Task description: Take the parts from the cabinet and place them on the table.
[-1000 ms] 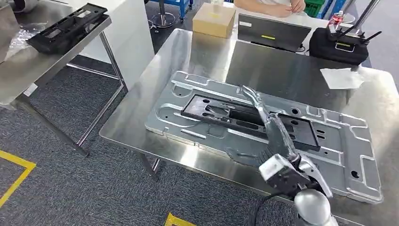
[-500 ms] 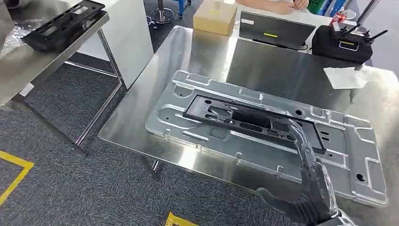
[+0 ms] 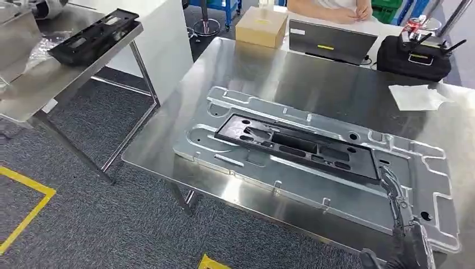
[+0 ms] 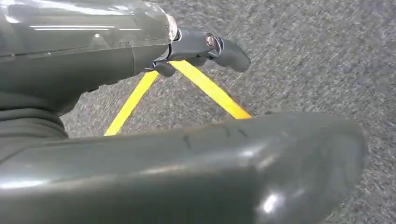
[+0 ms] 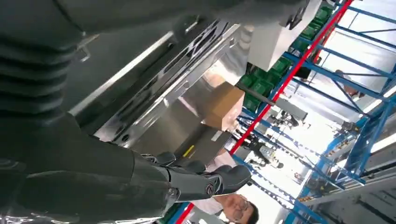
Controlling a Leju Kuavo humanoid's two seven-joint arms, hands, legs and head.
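Right hand (image 3: 404, 238) pulled back to lower right, open and empty; black part (image 3: 299, 147) left on plate (image 3: 313, 188), placement done

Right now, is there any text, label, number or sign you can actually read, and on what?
None readable.
Cardboard box: yellow label, too blurred.
Dark laptop-like case: yellow strip and white sticker, too small.
Floor: yellow tape lines, no words.

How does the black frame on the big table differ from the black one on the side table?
The black frame on the big table lies flat on a silver metal plate; the other black frame on the side table rests straight on the tabletop, near its edge. Both are long, dark, and full of rectangular cutouts.
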